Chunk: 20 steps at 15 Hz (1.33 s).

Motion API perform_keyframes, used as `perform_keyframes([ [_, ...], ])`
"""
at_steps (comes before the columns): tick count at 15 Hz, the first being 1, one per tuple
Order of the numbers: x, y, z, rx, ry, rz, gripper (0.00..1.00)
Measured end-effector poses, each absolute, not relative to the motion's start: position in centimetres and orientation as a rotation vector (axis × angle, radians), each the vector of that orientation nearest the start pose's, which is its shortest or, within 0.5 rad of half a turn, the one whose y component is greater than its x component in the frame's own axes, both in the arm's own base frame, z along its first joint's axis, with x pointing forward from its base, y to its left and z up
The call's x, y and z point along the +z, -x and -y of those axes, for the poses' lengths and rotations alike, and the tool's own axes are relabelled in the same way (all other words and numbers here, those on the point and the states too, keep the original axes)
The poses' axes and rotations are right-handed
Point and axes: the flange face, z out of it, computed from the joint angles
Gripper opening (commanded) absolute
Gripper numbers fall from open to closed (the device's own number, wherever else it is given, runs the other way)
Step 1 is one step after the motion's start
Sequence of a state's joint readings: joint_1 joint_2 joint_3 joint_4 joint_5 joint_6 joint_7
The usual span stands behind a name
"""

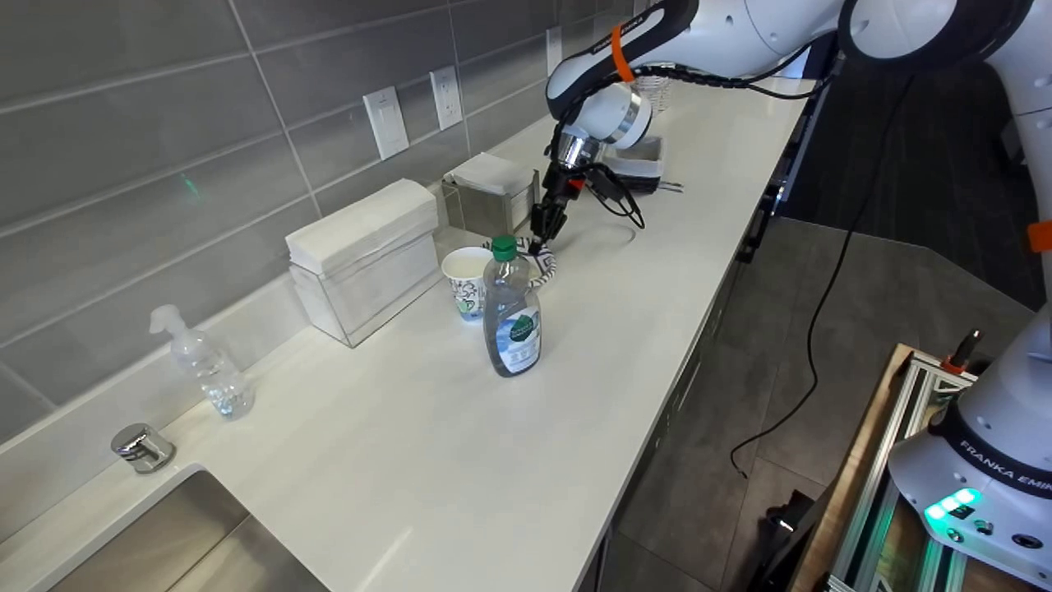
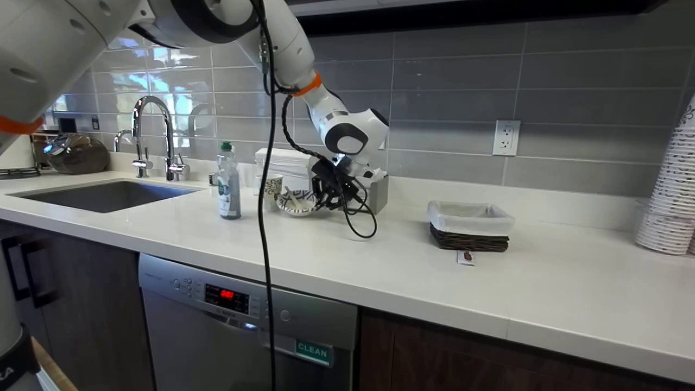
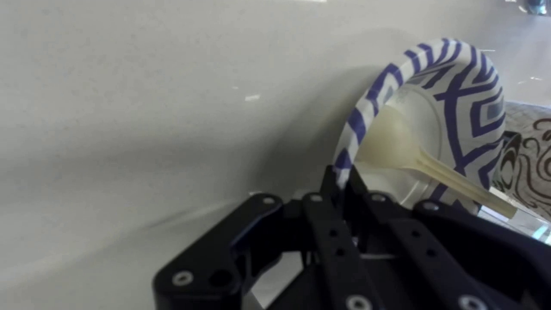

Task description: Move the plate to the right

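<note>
In an exterior view, left of the fingers (image 3: 323,224), a soap bottle (image 2: 229,190) is seen, nearer them a patterned cup (image 2: 275,190) and, just at their tips, the plate (image 2: 298,212), which in an exterior view is partly hidden by the soap bottle (image 1: 511,329). Only in the wrist view is the plate's rim clearly shown pinched between the fingers, with a pale spoon (image 3: 413,155) laid inside. Well right of the fingers, a lined basket (image 2: 469,240) is shown on the worktop (image 2: 391,260).
</note>
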<state>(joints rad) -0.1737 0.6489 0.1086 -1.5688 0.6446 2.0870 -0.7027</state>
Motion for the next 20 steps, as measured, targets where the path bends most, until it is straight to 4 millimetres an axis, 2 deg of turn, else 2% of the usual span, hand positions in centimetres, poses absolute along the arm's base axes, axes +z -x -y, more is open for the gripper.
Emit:
perform_keyframes([
  [4,28.1,-69.0,5.3,-0.138,2.533,0.197,0.01],
  [8,30.3,-67.3,8.9,-0.108,2.54,0.065,0.01],
  [16,32.4,-60.8,12.4,0.007,2.543,-0.211,0.01],
  [20,33.0,-56.9,16.1,-0.021,2.558,-0.445,0.01],
])
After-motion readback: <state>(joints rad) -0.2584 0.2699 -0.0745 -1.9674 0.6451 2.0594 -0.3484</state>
